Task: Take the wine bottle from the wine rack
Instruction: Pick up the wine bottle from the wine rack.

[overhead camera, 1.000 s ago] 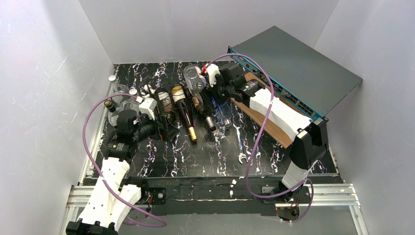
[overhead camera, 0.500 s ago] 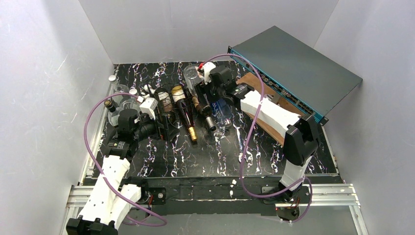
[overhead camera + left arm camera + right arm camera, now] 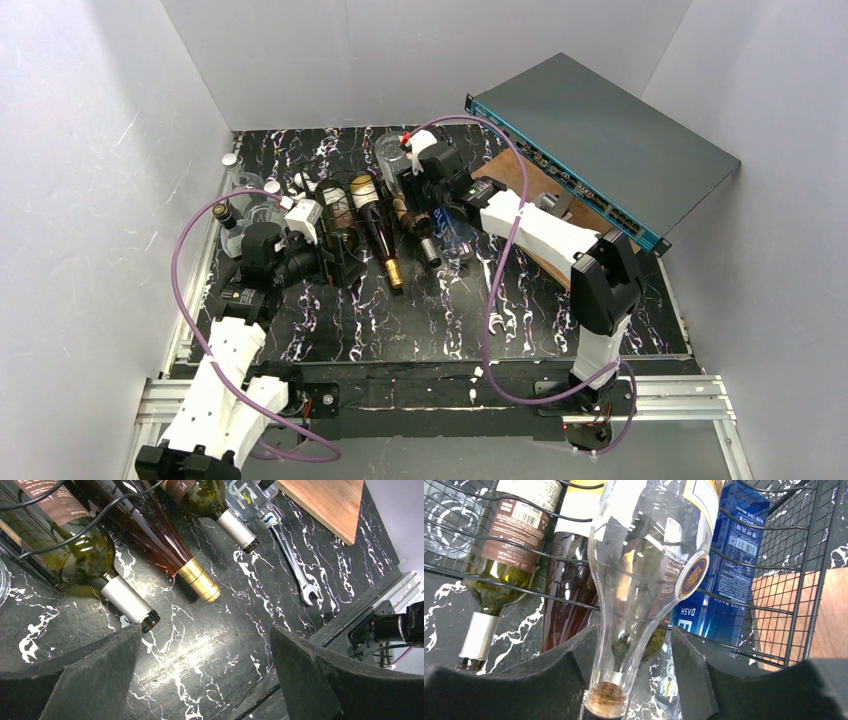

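Note:
A clear wine bottle with a cork in its neck lies on top of the other bottles in the black wire wine rack. My right gripper straddles the clear bottle's neck. Its left pad touches the glass and its right pad stands a small gap away. My left gripper hangs wide open over bare tabletop in front of the rack, beside the white-capped neck of a green bottle, holding nothing.
A dark red bottle with a gold capsule, a third corked bottle and a blue-labelled clear bottle fill the rack. A wrench, a wooden board, a grey teal-edged box and glass jars surround it.
My right arm has pushed left and forward so its gripper sits over the clear bottle's neck, and its jaws have narrowed a lot. The left arm has stayed still.

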You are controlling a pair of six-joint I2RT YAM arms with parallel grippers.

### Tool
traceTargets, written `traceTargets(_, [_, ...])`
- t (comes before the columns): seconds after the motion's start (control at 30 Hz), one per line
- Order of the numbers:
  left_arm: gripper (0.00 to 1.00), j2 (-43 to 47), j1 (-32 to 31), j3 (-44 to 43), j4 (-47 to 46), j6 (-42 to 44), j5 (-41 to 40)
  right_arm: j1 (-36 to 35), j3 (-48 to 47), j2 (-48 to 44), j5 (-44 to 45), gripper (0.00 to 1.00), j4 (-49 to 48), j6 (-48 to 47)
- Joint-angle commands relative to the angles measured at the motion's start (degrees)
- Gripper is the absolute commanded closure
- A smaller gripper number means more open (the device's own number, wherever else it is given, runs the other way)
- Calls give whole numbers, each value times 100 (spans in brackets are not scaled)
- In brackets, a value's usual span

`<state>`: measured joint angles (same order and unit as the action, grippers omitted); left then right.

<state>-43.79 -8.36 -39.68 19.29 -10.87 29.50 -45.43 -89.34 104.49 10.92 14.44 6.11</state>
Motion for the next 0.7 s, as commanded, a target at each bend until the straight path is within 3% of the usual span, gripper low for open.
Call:
traceTargets(0.0, [2,2,-10,46,-13,101,4,-41,7,61,261,37,-356,205])
traceTargets(0.3, [2,-24,-8,49,-13,118,-18,-36,5,253,170,41,-458,416])
traceTargets(0.67, [2,-33,-7,55,-13,124,-24,-36,15,379,229,38,-511,469])
